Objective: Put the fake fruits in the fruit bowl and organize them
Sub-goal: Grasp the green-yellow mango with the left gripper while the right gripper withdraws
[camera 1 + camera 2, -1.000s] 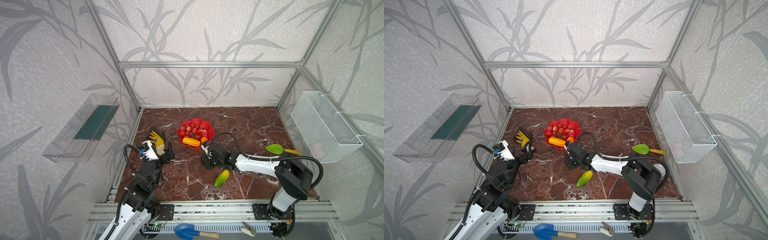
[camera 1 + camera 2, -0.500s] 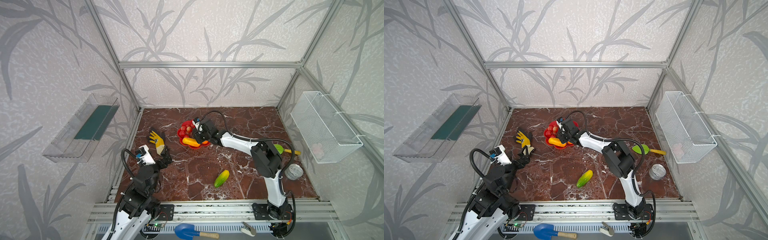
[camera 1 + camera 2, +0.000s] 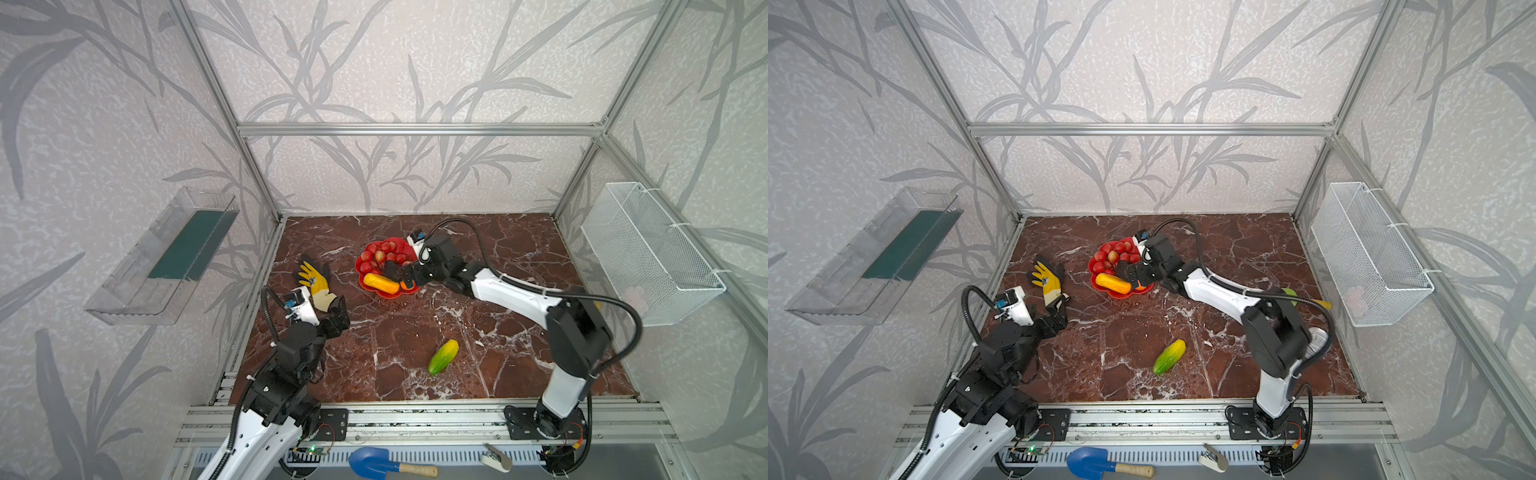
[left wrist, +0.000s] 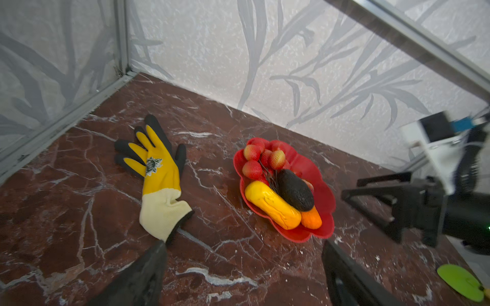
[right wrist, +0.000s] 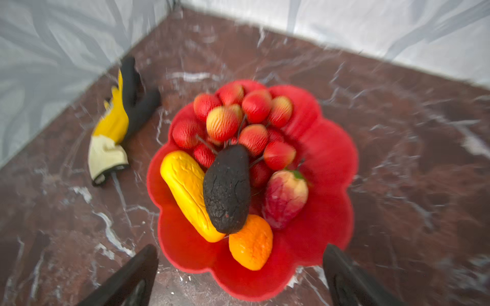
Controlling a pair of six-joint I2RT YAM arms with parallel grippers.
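The red scalloped fruit bowl [image 3: 392, 294] [image 3: 1126, 293] stands mid-table. In it lie the cherry bunch [image 5: 238, 119], a yellow-orange oblong [image 5: 188, 190], a black avocado [image 5: 228, 190], a red-pink apple [image 5: 285, 197] and a small orange [image 5: 252, 243]. A green-yellow mango [image 3: 444, 356] [image 3: 1169, 356] lies alone on the marble near the front. My right gripper [image 3: 400, 277] [image 5: 240, 250] hovers open over the bowl's near edge, just above the orange, holding nothing. Left of the bowl, my left gripper [image 3: 338, 316] [image 4: 244, 246] is open and empty beside the glove's cuff.
A yellow-and-black glove [image 3: 316, 282] lies left of the bowl. A green trowel [image 4: 461, 282] sits at the right, mostly behind the right arm in both top views. A white wire basket [image 3: 648, 253] hangs on the right wall, a clear shelf [image 3: 166, 257] on the left.
My right gripper carried the black avocado from the bowl's front over the bowl, then opened and let it go; the avocado now rests in the bowl. The left arm shifted only slightly.
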